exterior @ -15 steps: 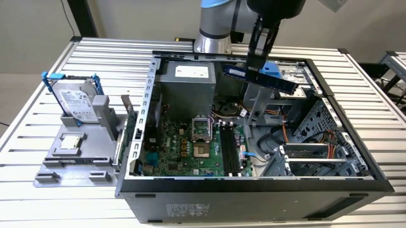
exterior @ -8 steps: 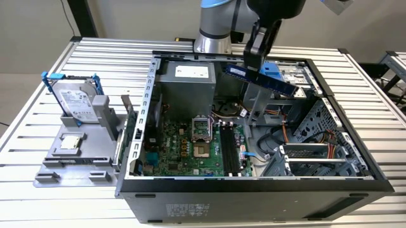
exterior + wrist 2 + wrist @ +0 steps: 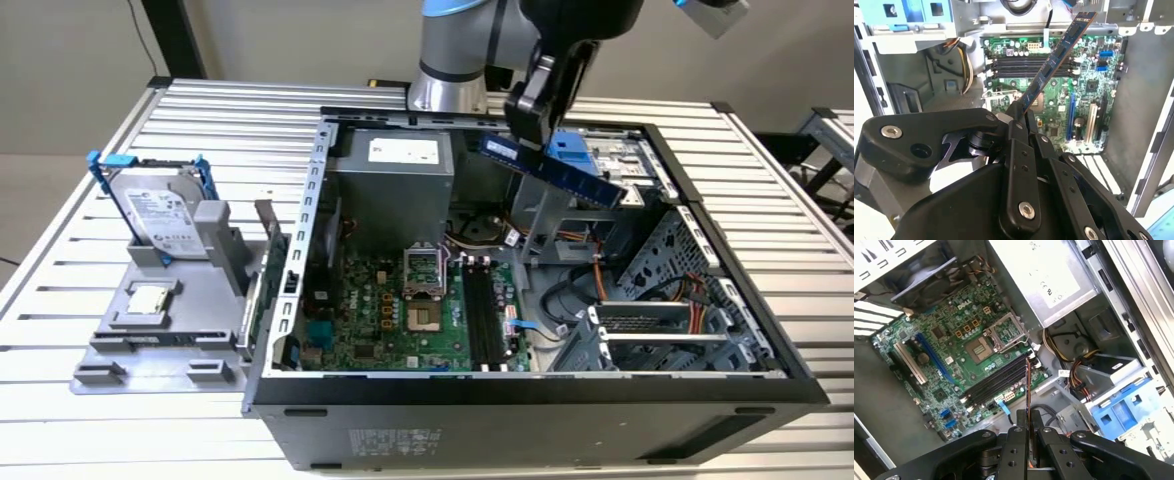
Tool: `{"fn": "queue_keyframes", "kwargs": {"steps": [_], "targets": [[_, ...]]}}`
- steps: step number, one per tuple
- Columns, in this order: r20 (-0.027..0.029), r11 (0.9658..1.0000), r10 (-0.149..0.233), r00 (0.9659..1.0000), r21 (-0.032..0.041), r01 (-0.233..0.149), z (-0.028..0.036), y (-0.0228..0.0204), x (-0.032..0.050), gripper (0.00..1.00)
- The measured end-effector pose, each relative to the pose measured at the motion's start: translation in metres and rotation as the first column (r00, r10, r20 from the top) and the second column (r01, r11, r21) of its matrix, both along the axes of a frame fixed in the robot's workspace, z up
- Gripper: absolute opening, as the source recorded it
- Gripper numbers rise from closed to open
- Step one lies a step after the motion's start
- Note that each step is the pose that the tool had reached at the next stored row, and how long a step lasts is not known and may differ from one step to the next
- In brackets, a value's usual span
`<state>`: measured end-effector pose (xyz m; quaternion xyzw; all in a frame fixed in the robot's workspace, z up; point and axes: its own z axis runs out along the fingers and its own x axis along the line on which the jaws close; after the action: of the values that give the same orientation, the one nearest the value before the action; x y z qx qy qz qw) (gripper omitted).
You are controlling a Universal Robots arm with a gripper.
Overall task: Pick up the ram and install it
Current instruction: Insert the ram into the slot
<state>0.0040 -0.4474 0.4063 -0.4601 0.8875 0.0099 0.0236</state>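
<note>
Your black jaws are clamped on the ram point(image 3: 561, 172), a long, thin, dark memory stick. It hangs tilted at upper centre of the exterior view, above the open grey metal computer case point(image 3: 534, 385). It's not seated: the long black motherboard slots point(image 3: 487, 320) lie well below it. In both wrist views the ram point(image 3: 1056, 60) point(image 3: 1027, 385) sticks out over the slots point(image 3: 1029, 65) point(image 3: 999, 382). The silver hard drive with blue rails point(image 3: 160, 215) stands at the exterior view's left on the slatted metal worktop point(image 3: 80, 420).

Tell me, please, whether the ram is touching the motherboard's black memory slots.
Apart: in the exterior view the gripper holds the ram up by the case rim, the slots deep below.
</note>
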Motion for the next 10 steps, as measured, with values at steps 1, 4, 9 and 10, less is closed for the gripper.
{"fn": "queue_keyframes", "kwargs": {"steps": [1,4,9,10], "targets": [[0.0000,0.9999,-0.013,0.9999,0.0000,0.013,0.0000,0.0000,0.0000,0.00],[0.0000,0.9987,-0.051,0.9987,0.0000,0.051,0.0000,0.0000,0.0000,0.00],[0.0000,0.9934,-0.115,0.9934,0.0000,0.115,0.0000,0.0000,0.0000,0.00],[0.0000,0.9919,-0.127,0.9919,0.0000,0.127,0.0000,0.0000,0.0000,0.00]]}}
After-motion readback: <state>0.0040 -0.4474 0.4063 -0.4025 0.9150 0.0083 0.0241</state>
